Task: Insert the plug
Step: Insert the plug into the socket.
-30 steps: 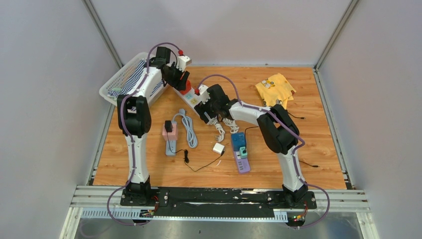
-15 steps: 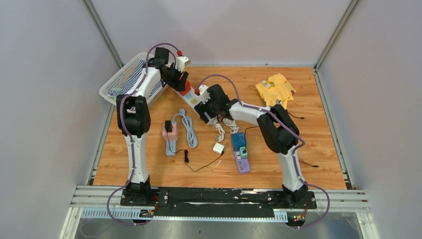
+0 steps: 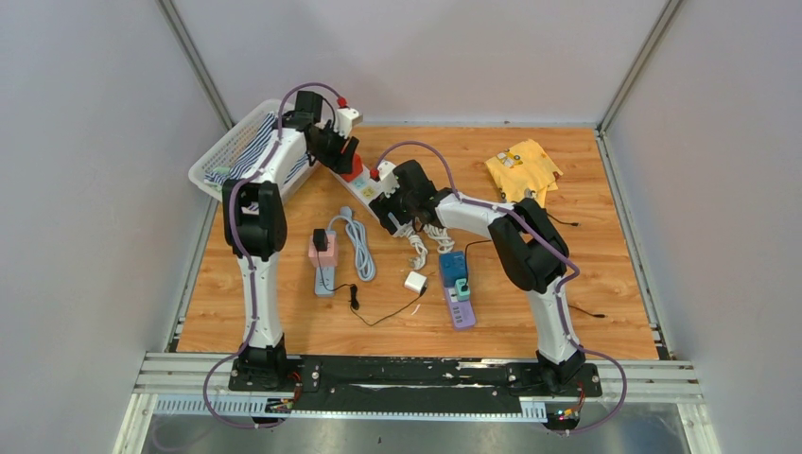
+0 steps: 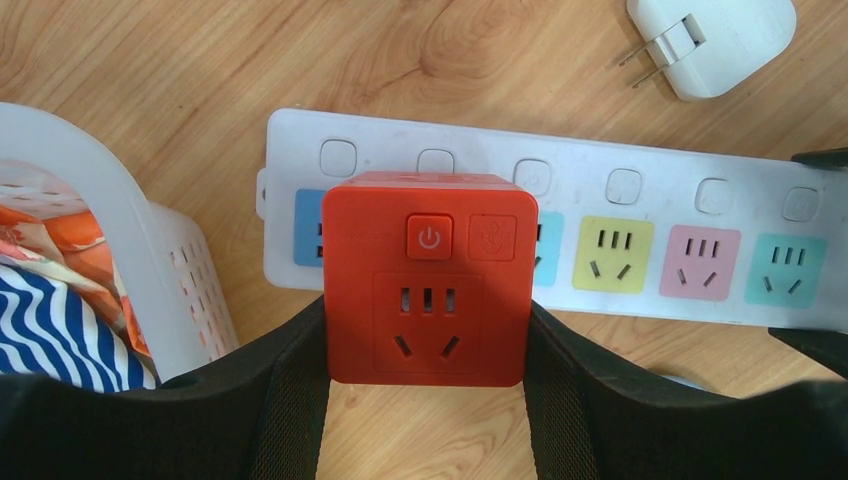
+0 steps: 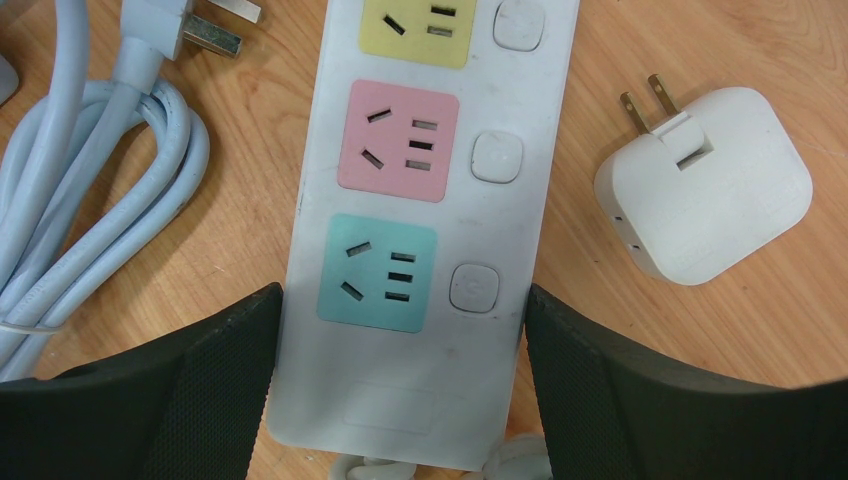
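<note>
Wooden desk [image 3: 605,312], enclosed by plain grey walls, carries all items noted below.

Left pincer [image 4: 425,325], at the upper left of the overhead view, is closed on a red cube-shaped plastic plug [image 4: 427,280]. Its black fingers [image 4: 280,390] press against both side faces of the cube. The plug is held at a long white plastic power strip [image 4: 660,180], over the socket next to the blue one, left of centre in the left wrist view. Whether its pins are seated cannot be told.

Right pincer [image 5: 403,310], at the centre of the overhead view, is clamped across the opposite end of the strip. One finger lies against each long edge, level with the turquoise socket.

A white square plastic charger [image 5: 705,185] with two bare prongs lies just beside the strip, at the right of the right wrist view, not touching it. A pale blue coiled cable [image 5: 90,200] lies at the left of that view, near the strip.

A white plastic lattice basket [image 4: 120,230] holding striped cloth stands at the lower left of the left wrist view, just beside the strip's end. A yellow cloth [image 3: 522,168] lies at the upper right of the overhead view, well apart.
</note>
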Controlling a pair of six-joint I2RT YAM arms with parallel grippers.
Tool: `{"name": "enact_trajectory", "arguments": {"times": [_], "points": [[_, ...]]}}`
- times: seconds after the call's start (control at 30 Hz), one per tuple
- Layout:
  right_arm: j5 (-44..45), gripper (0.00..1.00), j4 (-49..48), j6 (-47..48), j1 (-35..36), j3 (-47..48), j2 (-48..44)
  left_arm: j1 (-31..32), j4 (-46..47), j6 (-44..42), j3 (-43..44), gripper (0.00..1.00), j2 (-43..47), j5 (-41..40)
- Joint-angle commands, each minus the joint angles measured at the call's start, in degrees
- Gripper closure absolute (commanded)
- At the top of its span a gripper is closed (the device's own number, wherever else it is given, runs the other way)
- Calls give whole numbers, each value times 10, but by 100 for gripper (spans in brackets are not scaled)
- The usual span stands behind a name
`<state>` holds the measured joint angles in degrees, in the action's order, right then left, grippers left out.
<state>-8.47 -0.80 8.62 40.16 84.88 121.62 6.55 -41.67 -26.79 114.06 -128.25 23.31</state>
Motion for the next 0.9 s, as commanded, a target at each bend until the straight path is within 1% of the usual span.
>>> {"name": "enact_trajectory", "arguments": {"times": [0.0,0.23,0.43,0.57,0.77,0.8,0.87], "points": [[-13,51,65,-4,11,-17,27,4,-19,5,-23,100,-42,-57],[-17,51,65,-6,12,-12,33,13,-20,2,-39,100,-55,-117],[-15,51,65,-5,11,-11,35,13,-19,5,-69,100,-64,-107],[-16,51,65,-6,11,-12,33,-3,-20,28,-67,100,-78,-83],[-19,51,65,-8,10,-10,34,7,-20,7,-72,100,-69,-117],[-20,51,65,-8,9,-9,34,7,-20,6,-74,99,-67,-116],[-22,51,65,-10,9,-9,33,7,-20,4,-77,92,-59,-109]]}}
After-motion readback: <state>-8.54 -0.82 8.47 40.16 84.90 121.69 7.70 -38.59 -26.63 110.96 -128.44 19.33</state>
